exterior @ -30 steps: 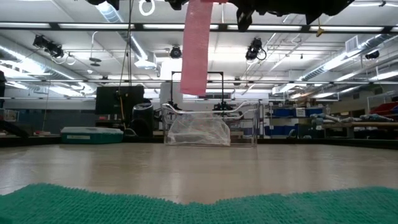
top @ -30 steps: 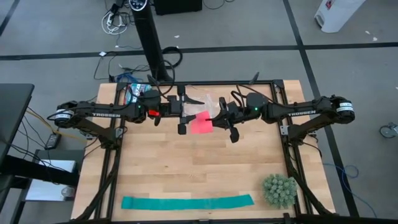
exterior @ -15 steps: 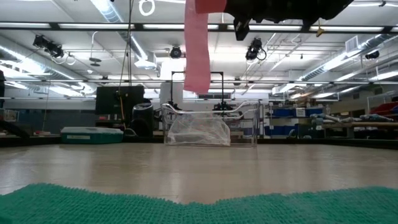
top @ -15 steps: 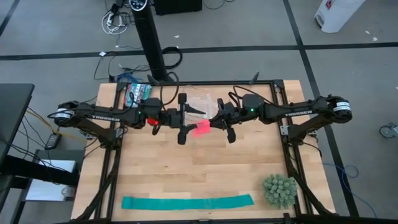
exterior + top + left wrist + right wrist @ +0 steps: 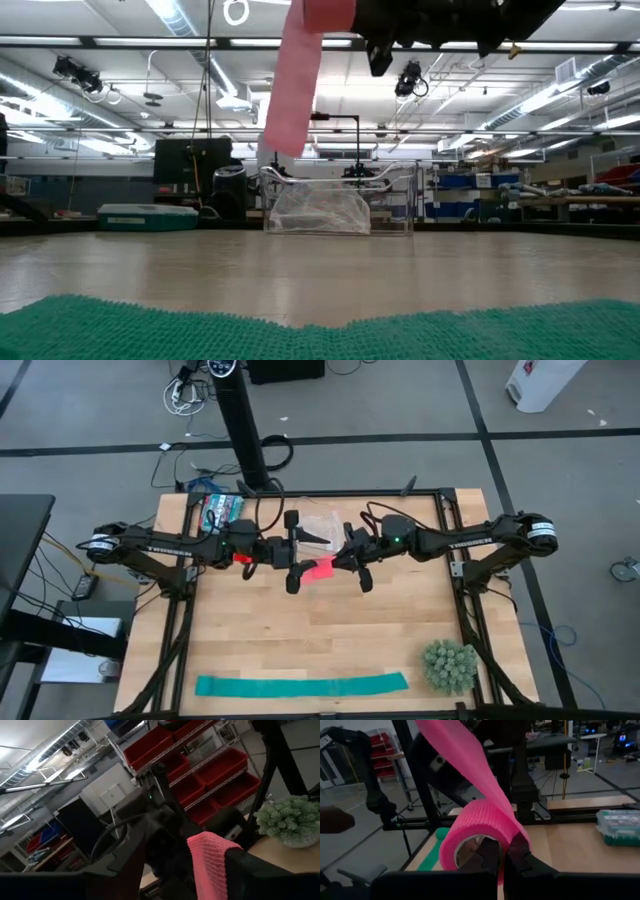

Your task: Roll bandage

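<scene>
The pink-red bandage (image 5: pixel 320 568) is held high above the table's middle, between my two grippers. Its rolled part (image 5: pixel 475 827) sits at my right gripper (image 5: pixel 502 859), which is shut on it and reaches in from the right (image 5: pixel 352 560). A loose strip (image 5: pixel 455 750) runs up from the roll toward my left gripper (image 5: pixel 292 552). In the low view a free length (image 5: pixel 295 90) hangs down, clear of the table. My left gripper (image 5: pixel 185 870) is open, and pink cloth (image 5: pixel 210 862) shows between its fingers, close to one finger. My right gripper pinches the roll's wall (image 5: pixel 506 839) at the rim nearest it. One finger (image 5: pixel 487 856) stands on the hollow's side, the other (image 5: pixel 519 854) outside. The fingers come level from the table's right. The roll is lifted clear, with the strip leading off it. My left gripper: whether the pink cloth touches its finger (image 5: pixel 250 870), I cannot tell.
A teal-green strip (image 5: pixel 300 685) lies flat along the near edge, and a green spiky ball (image 5: pixel 448 665) sits at the near right. At the far side there are a clear plastic container (image 5: pixel 318 210) and a small box (image 5: pixel 215 510). Bare wood (image 5: pixel 320 630) lies under the grippers.
My left gripper has swung a little toward the near edge and rolled about its own axis. My right gripper has sunk slightly and edged toward the left gripper with the roll. The hanging strip now slants, its free end swung aside. From above, less pink shows.
</scene>
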`<action>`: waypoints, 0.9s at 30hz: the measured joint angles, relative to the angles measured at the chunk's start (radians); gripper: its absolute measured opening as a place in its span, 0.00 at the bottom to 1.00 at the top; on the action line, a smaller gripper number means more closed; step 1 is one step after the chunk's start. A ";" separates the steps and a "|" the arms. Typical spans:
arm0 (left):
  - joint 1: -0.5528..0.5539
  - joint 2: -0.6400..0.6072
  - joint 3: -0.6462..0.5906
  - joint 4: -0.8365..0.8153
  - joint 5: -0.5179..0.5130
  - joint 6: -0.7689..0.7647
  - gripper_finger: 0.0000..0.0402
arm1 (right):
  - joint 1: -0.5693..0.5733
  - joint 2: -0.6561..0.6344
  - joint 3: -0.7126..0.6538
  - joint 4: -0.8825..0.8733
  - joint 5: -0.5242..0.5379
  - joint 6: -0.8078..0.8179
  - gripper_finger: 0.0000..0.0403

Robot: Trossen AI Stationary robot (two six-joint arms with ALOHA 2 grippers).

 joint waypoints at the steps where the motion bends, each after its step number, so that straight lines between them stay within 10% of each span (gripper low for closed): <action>1: 0.000 0.000 0.000 0.006 0.002 0.000 0.51 | 0.000 0.001 0.000 0.001 0.000 0.000 0.00; 27: -0.012 0.000 0.000 0.109 0.013 0.007 0.51 | -0.021 0.000 -0.184 0.259 -0.075 0.098 0.00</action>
